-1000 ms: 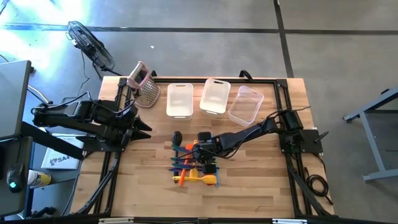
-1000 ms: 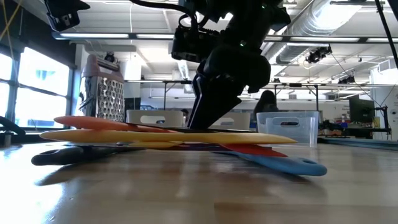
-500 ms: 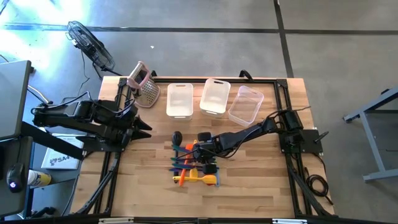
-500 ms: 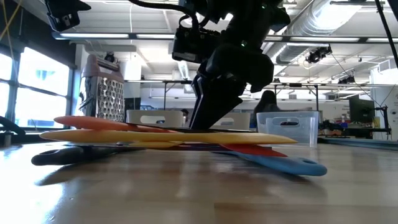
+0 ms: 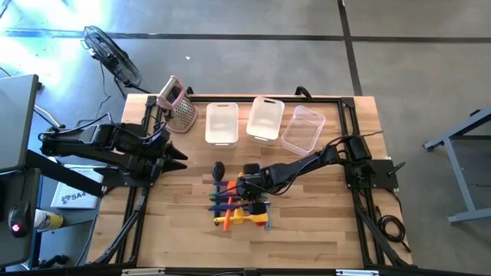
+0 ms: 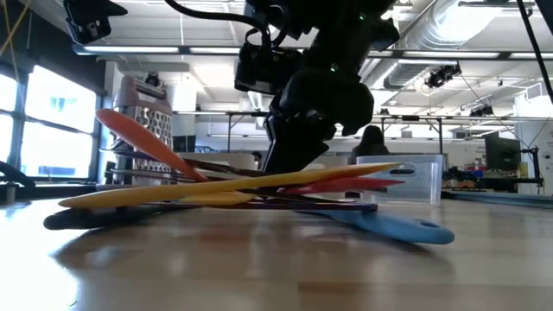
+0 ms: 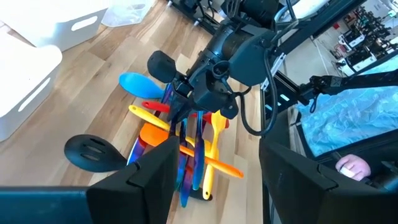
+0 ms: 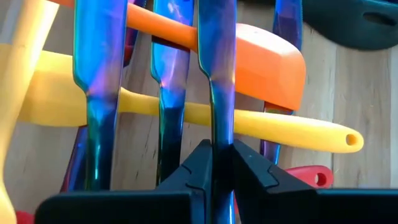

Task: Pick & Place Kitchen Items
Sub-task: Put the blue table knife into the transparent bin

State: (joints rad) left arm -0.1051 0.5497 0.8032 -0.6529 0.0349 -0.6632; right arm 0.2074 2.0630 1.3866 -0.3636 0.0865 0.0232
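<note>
Right gripper [image 8: 214, 163] is pinching the slim, glossy blue-purple handle [image 8: 217, 93] of one utensil between its dark fingers, low in the right wrist frame. That handle is lying in the pile of plastic utensils [image 5: 239, 201] just below centre of the high view, on the bare wood table [image 5: 184, 238]. Beside it, two more shiny blue handles are running parallel, all crossing over a smooth yellow handle [image 8: 280, 127] with a rounded end, close to a matte orange spatula blade [image 8: 267, 68]. A dark slotted spoon [image 7: 92, 152] is resting at the pile's edge, lower left in the left wrist view. In the low view an orange blade [image 6: 138, 138] is tilting upward at left, while a blue piece [image 6: 402, 229] is lying flat at right. Left gripper [image 5: 178, 159], jaws apart and holding nothing, is waiting at centre left of the high view. Two white rectangular bins [image 5: 265, 119], a clear one and a metal grater [image 5: 178, 107] are lining the table's upper edge.
</note>
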